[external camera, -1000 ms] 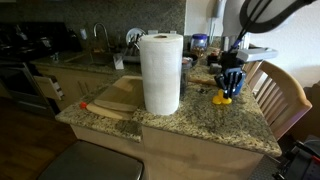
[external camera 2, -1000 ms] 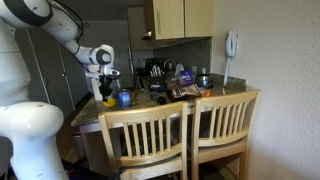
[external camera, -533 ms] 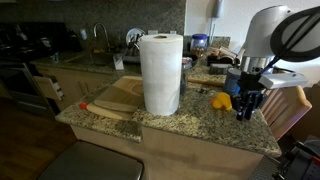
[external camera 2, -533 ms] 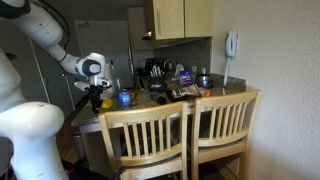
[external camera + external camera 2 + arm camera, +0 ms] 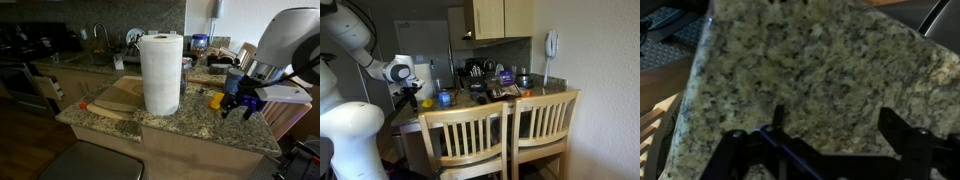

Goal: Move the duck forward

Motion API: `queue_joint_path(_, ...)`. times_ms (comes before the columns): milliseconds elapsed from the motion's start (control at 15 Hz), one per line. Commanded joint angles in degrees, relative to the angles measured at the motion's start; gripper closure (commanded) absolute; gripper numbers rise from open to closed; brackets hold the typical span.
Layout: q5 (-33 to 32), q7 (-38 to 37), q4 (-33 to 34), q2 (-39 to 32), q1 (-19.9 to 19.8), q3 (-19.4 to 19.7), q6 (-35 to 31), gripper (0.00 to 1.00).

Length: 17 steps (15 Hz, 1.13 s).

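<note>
The duck [image 5: 214, 99] is set on the counter [image 5: 185, 125], just beside the gripper [image 5: 238, 112], whose fingers are spread wide with nothing held. The content of the blue cup [image 5: 444, 98] cannot be seen.

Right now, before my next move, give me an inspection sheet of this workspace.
Surface: speckled granite counter.
Job's things: duck sits on the counter beside the gripper, not held.
Clutter: upright paper towel roll; wooden board; blue cup.
Gripper: gripper open, nothing between its fingers, near the counter's edge.
Cables: dark cable at the gripper's base in the first exterior view.
Surroundings: wooden chairs, sink faucet, wall phone.
</note>
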State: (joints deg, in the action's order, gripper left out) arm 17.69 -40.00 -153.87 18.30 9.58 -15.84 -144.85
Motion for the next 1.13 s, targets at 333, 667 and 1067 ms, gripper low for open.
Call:
queue_joint_path(333, -19.45, -34.82, 7.14, 9.04, -3.46, -9.69, 23.66, 0.0)
queue_joint_path(667, -18.11, -43.82, 19.31, 14.54, -0.89, -8.28, 46.63, 0.0)
queue_joint_path(1067, -18.68, -46.4, 23.74, 19.1, -0.65, -8.3, 46.52, 0.0)
